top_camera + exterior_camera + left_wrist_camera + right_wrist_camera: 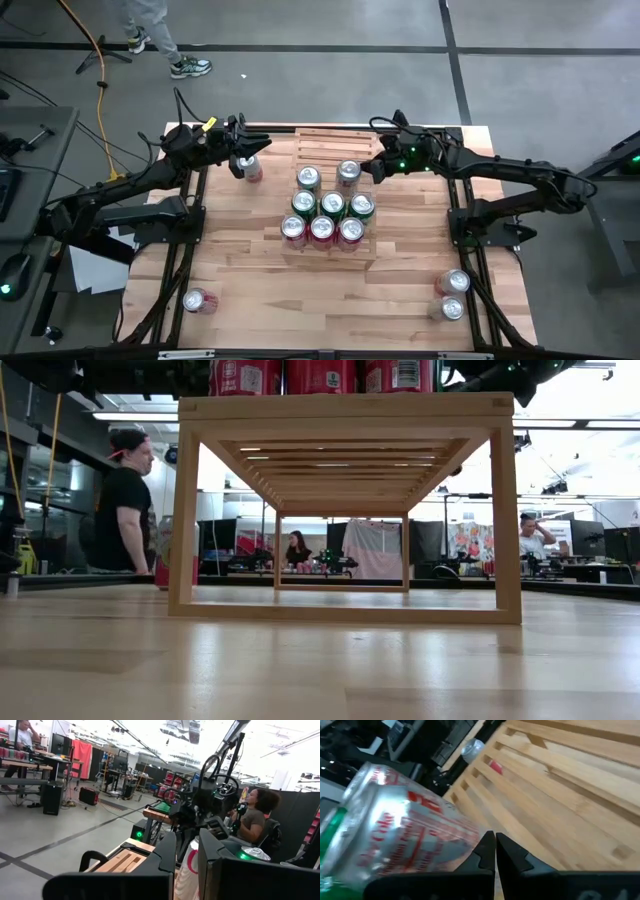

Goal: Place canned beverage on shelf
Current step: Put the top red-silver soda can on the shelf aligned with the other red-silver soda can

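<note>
The pale-wood slatted shelf (325,138) stands mid-table with several cans on its tiers; the low view shows its frame (345,406) with red cans on top. My left gripper (243,160) is at the table's far left, shut above a red-and-white can (253,171). My right gripper (373,171), shut with nothing between its fingers, hangs over the shelf's far right. It is just beside a silver can (348,172) on the back tier, which fills the right wrist view (405,835). My left gripper holds nothing between its two fingers, which come in about level from the table's left. The red-and-white can stands upright on the table below them. My right gripper's shut fingers (485,851) lie close along the silver can's side; I cannot tell whether they touch it.
A can (200,300) lies on the table near the left front. Two more cans (452,284) (452,309) are at the right front. A person's legs (160,35) show on the floor beyond the far edge, and other people are in the room.
</note>
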Motion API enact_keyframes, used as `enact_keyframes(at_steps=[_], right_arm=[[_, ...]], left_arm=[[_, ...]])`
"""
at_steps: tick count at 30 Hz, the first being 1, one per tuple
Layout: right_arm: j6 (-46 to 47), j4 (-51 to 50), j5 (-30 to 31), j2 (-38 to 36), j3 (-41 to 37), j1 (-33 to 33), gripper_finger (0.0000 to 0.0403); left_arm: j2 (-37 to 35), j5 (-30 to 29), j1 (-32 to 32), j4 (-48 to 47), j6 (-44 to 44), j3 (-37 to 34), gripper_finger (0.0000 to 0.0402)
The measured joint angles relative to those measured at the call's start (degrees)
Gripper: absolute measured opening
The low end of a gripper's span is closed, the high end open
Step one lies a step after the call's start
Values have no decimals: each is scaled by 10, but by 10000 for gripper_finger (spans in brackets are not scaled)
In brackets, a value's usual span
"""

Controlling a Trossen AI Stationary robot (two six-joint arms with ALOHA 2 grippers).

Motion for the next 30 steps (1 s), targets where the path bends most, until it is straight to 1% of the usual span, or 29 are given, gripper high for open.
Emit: enact_keyframes(at_steps=[7,11,13,20,26,30], right_arm=[[-24,-28,1,0,0,-11,0],[-48,-29,-3,0,0,-14,0],[-48,-29,-5,0,0,-19,0],[-7,-29,-18,0,0,-24,0],[29,-39,-22,5,0,4,0],[59,-39,-21,5,0,18,0]], left_arm=[[0,0,0,7,-15,0,0],[-5,-25,0,8,-15,18,0],[-5,-28,0,6,-14,30,0],[-5,-28,7,0,37,55,0],[-5,-24,46,-2,50,61,0],[-5,-9,69,-18,47,61,0]])
